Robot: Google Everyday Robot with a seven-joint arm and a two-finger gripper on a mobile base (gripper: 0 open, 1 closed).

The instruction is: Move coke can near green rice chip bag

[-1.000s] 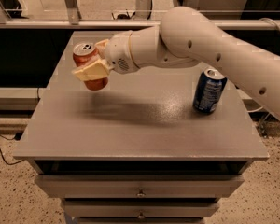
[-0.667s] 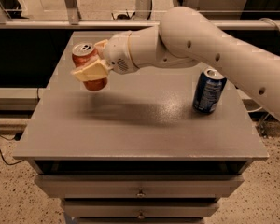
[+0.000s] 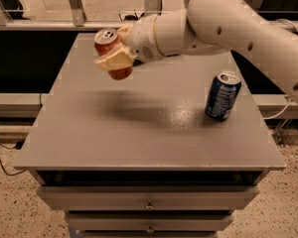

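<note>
Above the rear left part of the grey table, the coke can hung clear of the surface, clamped in the gripper. The can was small and red-orange, with a silver top turned partly toward the camera. It was tilted, its top leaning to the left and its base to the right. One cream-coloured finger crossed the front of the can's lower half, hiding part of the body. The gripper's jaws were closed on the can, at the end of a thick white arm that entered from the upper right. A soft shadow lay on the table below the arm. Near the table's right edge, well apart from the held can, a dark blue can stood upright on the surface, its silver top showing. Drawers with small knobs sat under the tabletop at the front.
</note>
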